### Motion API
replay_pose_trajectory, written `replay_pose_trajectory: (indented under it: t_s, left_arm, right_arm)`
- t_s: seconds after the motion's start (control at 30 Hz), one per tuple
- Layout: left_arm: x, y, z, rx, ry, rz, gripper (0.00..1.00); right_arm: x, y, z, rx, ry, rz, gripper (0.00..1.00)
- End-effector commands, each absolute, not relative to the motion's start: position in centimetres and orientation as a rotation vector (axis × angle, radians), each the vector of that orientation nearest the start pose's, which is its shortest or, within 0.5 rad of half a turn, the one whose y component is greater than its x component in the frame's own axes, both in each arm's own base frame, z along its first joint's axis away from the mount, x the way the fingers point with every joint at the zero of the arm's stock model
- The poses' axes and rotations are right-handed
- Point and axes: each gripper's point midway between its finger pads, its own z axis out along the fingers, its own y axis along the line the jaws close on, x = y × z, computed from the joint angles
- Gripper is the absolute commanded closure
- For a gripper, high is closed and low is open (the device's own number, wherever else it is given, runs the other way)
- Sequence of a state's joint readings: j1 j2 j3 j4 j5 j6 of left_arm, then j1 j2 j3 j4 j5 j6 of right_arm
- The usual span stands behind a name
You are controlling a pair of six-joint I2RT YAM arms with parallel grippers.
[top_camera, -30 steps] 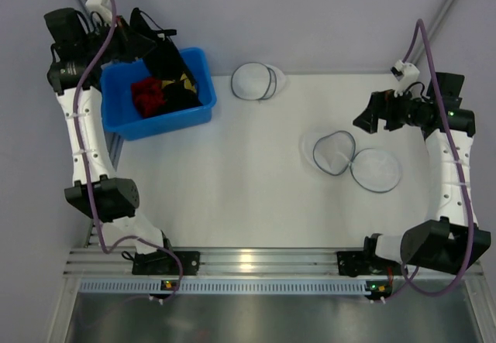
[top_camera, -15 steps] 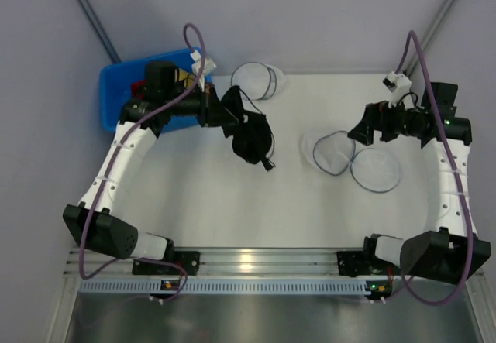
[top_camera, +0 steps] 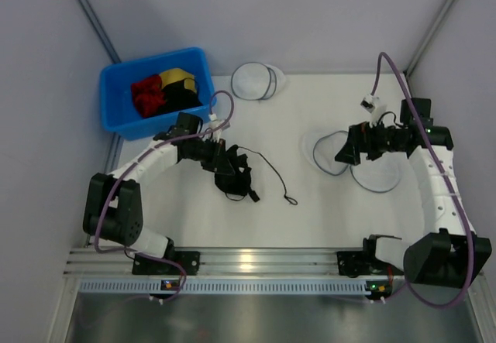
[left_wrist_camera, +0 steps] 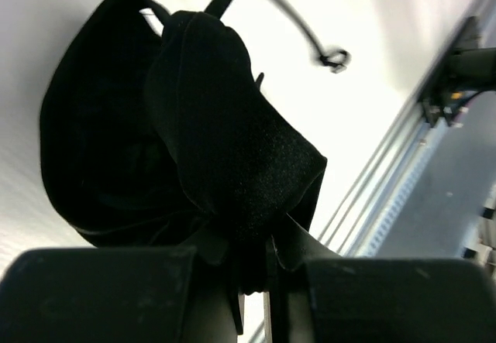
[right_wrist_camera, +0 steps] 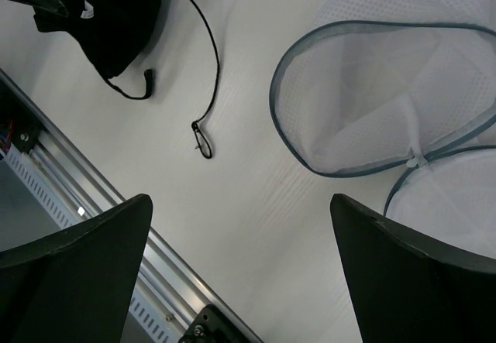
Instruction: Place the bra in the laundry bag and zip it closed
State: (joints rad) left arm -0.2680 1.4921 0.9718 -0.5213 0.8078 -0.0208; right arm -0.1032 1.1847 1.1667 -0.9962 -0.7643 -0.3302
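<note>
Black fabric, the bra (top_camera: 232,174) sits bunched left of centre in the overhead view, low over the worktop (top_camera: 310,219). Whether its cups touch the surface I cannot tell. The left gripper (top_camera: 223,162) has its jaws nearly closed, pinching a fold of the cup. In the left wrist view the cloth (left_wrist_camera: 194,126) balloons out just past them, so the grip looks like a carrying hold on one edge. One thin strap (top_camera: 271,169) trails free toward the lower right and ends in a small clasp (right_wrist_camera: 203,138). That loose end could snag on the way in.

Well apart, at centre right, the laundry bag (top_camera: 377,171) lies with its two mesh halves spread flat, so there is an opening to drop into. The right gripper (top_camera: 345,151) hovers over the nearer hoop, jaws wide and holding nothing, probably ready to steady the rim.

At upper left, a blue bin (top_camera: 116,118) holds other garments, and a second mesh case (top_camera: 254,81) sits at top centre.
</note>
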Motion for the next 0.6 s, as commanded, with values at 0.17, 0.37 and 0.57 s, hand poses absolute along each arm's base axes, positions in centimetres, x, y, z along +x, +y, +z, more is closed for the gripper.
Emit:
replay_pose_trajectory:
  t_s: [0.17, 0.37, 0.57]
  left_arm:
    - [29.5, -17.7, 12.0, 0.693, 2.289, -0.966, 0.87]
    - [28.4, -16.8, 14.7, 0.640, 2.180, -1.157, 0.85]
    - [27.6, -15.0, 13.0, 0.440, 2.242, -1.322, 0.75]
  right_arm:
    - [24.9, 9.4, 21.2, -0.601, 2.256, 0.767, 0.01]
    - [24.9, 11.3, 20.2, -0.599, 2.233, 0.864, 0.09]
    - [27.1, 13.9, 18.6, -0.570, 2.230, 0.946, 0.13]
